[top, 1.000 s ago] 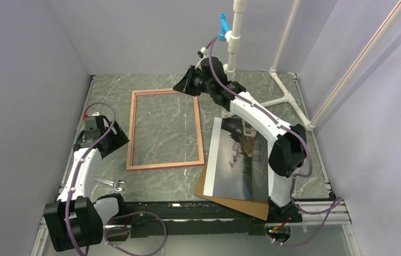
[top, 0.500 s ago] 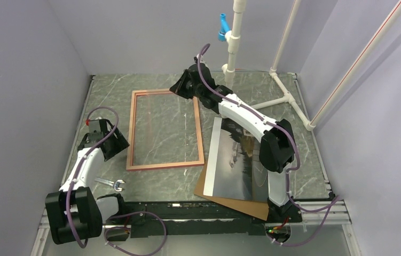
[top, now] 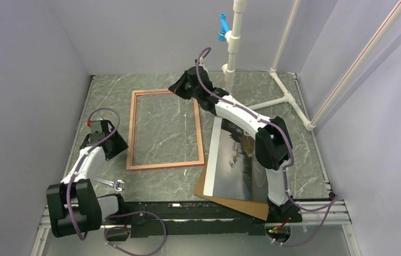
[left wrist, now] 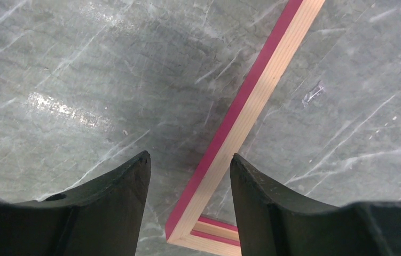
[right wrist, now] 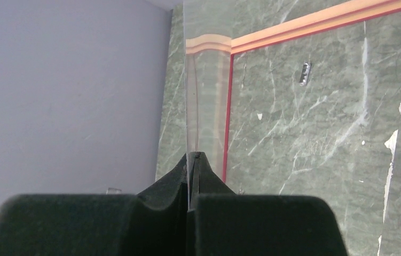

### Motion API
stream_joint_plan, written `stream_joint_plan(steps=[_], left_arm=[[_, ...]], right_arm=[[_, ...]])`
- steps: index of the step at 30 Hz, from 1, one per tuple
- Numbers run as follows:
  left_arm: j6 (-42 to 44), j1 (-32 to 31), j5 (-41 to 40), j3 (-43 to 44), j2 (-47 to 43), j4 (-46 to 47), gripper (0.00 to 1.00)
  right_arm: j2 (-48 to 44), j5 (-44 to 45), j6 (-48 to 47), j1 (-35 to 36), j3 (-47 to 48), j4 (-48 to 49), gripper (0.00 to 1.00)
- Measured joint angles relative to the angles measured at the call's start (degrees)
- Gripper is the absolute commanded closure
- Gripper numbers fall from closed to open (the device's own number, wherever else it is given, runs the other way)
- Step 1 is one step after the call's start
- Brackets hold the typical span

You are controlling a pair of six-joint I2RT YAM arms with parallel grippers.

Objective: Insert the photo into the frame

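Seen from above, the photo (top: 235,160) lies face up on a brown board (top: 230,204), just right of the frame (top: 132,128), which lies flat on the table (top: 166,181). The left wrist view shows the left gripper (left wrist: 190,160) with its jaws apart and the frame's rail between them, near a corner. Only the right wrist view shows a clear sheet (right wrist: 203,80), pinched in the right gripper (right wrist: 193,157).

Open table (top: 107,101) runs between the frame (top: 131,128) and the wall (top: 27,106) at 9 o'clock. The left gripper (top: 111,146), jaws apart, occupies its near end, with a wrench (top: 110,184) at its 6 o'clock. The right arm (top: 241,113) crosses above the photo (top: 230,165). At the frame's 1 o'clock corner the right gripper (right wrist: 191,156) pinches a clear sheet (right wrist: 206,106). Pipe stand (top: 234,48) obstructs 1 o'clock.
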Motion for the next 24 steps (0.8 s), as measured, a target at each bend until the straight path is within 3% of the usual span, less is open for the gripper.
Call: stream_joint_plan(steps=[24], left_arm=[[-0.1,0.4,4.6,-1.0,7.9,8.3,0.48]], right_arm=[[0.7,-6.0,0.3,-0.5,0.0,0.8,1.0]])
